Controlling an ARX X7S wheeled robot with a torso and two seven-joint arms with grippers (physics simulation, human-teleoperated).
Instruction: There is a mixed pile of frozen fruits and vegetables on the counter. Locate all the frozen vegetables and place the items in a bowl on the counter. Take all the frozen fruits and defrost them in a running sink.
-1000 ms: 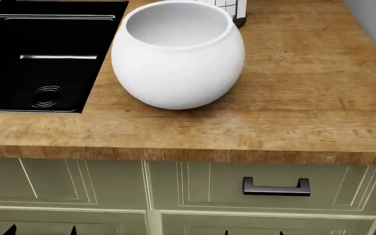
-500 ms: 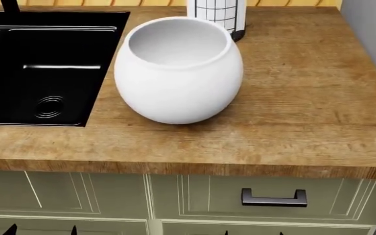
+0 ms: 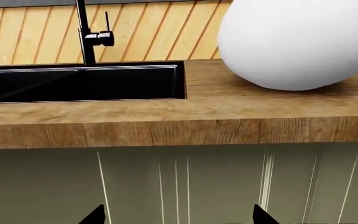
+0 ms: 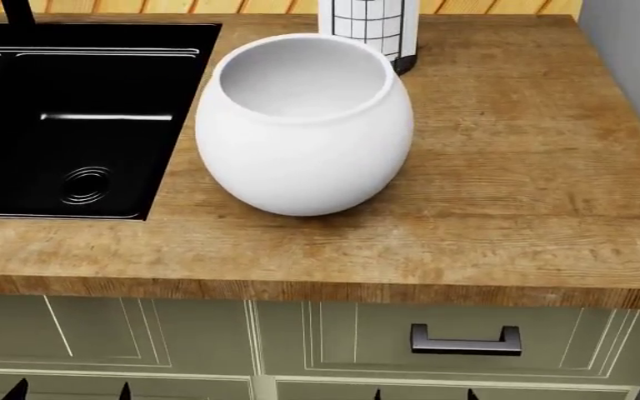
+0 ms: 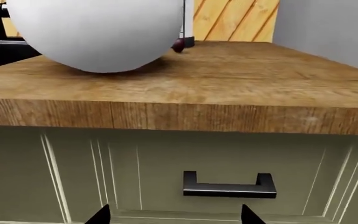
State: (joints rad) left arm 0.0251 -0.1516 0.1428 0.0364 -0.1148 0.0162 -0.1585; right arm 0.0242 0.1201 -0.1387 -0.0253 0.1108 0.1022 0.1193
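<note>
Matte white round-bellied bowl (image 4: 303, 125) on wood-grain counter (image 4: 498, 200), beside glossy black sink (image 4: 70, 117).

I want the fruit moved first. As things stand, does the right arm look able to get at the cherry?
Probably not directly. The cherry sits far back on the counter behind the bowl, which blocks the straight line. The right gripper hangs low before the cabinets; it must rise and pass beside the bowl.

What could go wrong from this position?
Both grippers, left and right, sit below the counter edge facing the cabinet, so raising them straight up may hit the edge. The bowl hides what is behind it; only a small dark red item peeks out, easy to miss.
</note>
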